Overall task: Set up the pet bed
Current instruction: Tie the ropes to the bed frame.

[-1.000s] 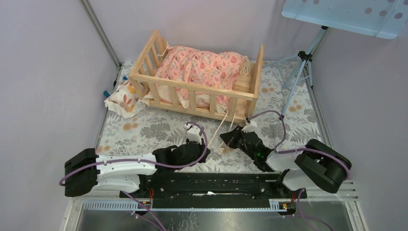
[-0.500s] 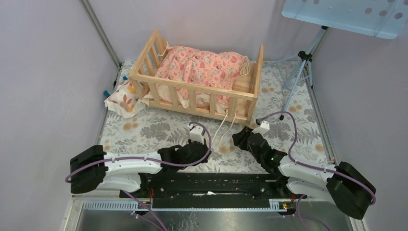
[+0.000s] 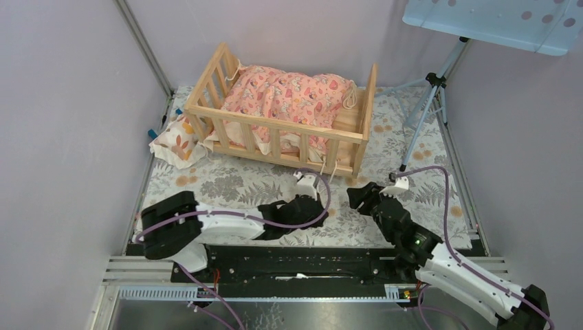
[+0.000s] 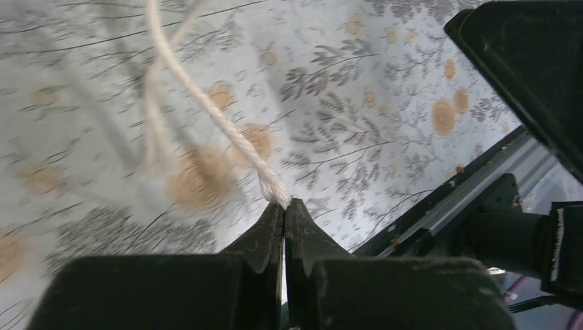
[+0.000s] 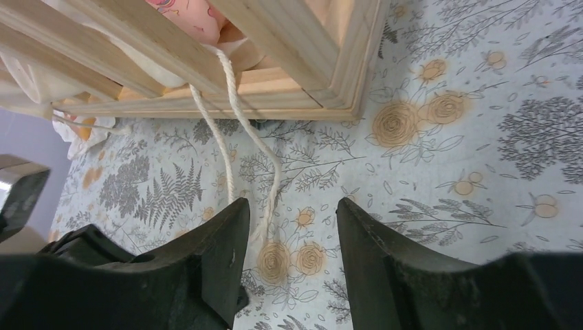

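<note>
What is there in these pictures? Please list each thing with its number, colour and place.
pet bed: one, light wood, at the back of the table
cushion: one, pink patterned, inside the bed
pillow: one, cream with orange prints, left of the bed
cords: at least two, cream, hanging from the bed's front
table cover: one, grey floral
tripod: one, grey, back right
left claw: black, shut on one of the cords
right claw: black, open, empty

Robot lab booth. Plain lilac walls [image 3: 62,103] and metal corner posts [image 3: 144,48] enclose a floral-clothed table [image 3: 227,182]. Tripod [image 3: 425,113] stands at the right; two arms [image 3: 220,221] bolted to a black rail [image 3: 302,265].
</note>
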Available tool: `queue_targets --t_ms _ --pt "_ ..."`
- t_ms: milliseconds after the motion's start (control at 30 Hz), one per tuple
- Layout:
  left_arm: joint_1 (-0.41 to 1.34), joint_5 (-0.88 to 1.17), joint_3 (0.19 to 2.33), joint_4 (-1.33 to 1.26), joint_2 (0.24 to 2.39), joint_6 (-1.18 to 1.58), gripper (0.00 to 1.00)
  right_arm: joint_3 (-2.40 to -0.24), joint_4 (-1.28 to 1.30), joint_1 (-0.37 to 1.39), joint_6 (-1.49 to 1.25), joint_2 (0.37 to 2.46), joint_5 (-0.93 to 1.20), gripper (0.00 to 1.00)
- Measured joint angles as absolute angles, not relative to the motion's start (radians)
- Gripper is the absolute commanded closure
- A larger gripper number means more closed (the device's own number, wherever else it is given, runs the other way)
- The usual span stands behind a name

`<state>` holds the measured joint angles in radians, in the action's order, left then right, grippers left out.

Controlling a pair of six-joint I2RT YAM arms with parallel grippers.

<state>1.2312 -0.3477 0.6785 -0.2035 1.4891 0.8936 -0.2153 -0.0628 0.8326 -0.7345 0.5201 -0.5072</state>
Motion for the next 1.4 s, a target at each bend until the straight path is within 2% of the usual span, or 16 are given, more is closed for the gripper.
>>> queue_targets --t_ms 100,133,167,267,300,467,700,1067,1400 --pt "1.231 -0.312 0.749 -0.251 1.585 0.893 0.99 -0.215 0.015 0.833 -0.727 0.435 -0.525 0.42" --pt "1.231 -0.3 0.767 -0.265 1.611 0.891 0.96 -0.215 0.035 0.833 -0.727 0.417 -0.532 0.42" --pt "1.231 -0.285 0.786 -0.283 1.638 0.887 0.9 -0.215 0.06 0.832 -0.725 0.395 -0.539 0.42" --pt "1.231 -0.24 0.832 -0.334 1.707 0.864 0.57 -0.215 0.116 0.833 -0.721 0.351 -0.55 0.41" --pt "1.231 -0.227 0.846 -0.344 1.728 0.854 0.51 -0.215 0.13 0.833 -0.721 0.341 -0.555 0.41" --pt "1.231 -0.182 0.907 -0.355 1.813 0.804 0.36 -0.215 0.168 0.833 -0.717 0.318 -0.567 0.41" --pt "1.235 -0.189 0.862 -0.298 1.762 0.743 0.33 -0.215 0.196 0.833 -0.696 0.309 -0.579 0.4" --pt "1.27 -0.308 0.595 -0.244 1.445 0.738 0.3 -0.216 0.197 0.833 -0.621 0.303 -0.593 0.37" --pt "1.181 -0.415 0.622 -0.198 1.537 0.744 0.3 -0.216 0.174 0.833 -0.589 0.303 -0.582 0.38"
